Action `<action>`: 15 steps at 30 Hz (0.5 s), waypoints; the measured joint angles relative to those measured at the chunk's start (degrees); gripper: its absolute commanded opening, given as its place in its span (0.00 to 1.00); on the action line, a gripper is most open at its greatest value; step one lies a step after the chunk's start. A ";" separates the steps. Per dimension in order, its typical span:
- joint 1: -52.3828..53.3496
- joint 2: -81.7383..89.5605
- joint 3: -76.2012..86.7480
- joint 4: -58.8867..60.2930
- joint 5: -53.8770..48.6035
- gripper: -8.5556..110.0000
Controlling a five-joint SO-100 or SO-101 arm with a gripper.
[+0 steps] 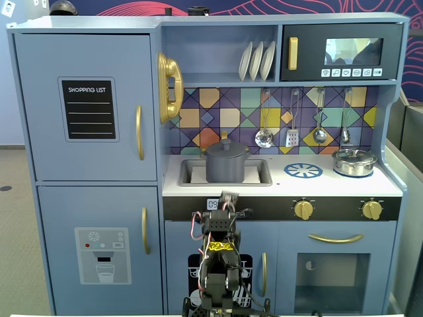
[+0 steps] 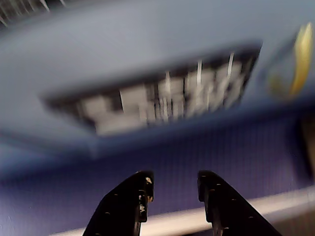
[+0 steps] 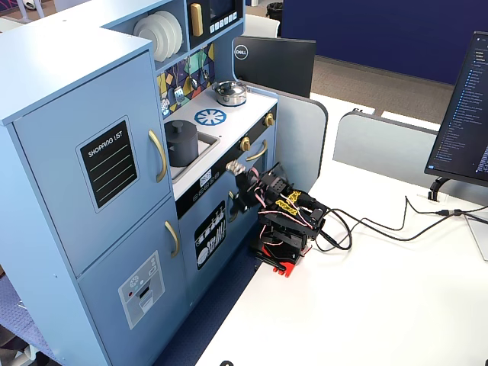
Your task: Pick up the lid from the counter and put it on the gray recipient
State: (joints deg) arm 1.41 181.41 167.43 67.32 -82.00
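Note:
The tall dark-gray pot [image 1: 227, 168] stands in the sink [image 1: 262, 178] of the toy kitchen. The dark-gray lid [image 1: 227, 149] with its small knob sits on top of the pot. Pot [image 3: 180, 146] and lid [image 3: 180, 126] also show in the other fixed view. My gripper [image 2: 173, 179] is open and empty. It is low in front of the kitchen, below the counter edge [image 1: 229, 198], and faces the lower cabinet door [image 3: 237, 192]. The wrist view is blurred and shows neither pot nor lid.
A shiny silver pot [image 1: 353, 162] with its own lid stands on the right of the counter, beside a blue burner print [image 1: 303, 170]. Utensils [image 1: 264, 137] hang on the back wall. Two yellow knobs [image 1: 303, 209] stick out of the front. Cables [image 3: 366, 223] lie on the white table.

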 measured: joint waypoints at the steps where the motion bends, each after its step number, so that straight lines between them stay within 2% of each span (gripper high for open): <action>1: 0.00 0.00 2.29 -0.44 -0.62 0.07; 9: -2.99 0.53 4.48 9.67 -3.78 0.08; 15: -3.69 1.32 4.57 10.37 -5.71 0.10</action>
State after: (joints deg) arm -2.29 182.72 172.00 77.70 -87.71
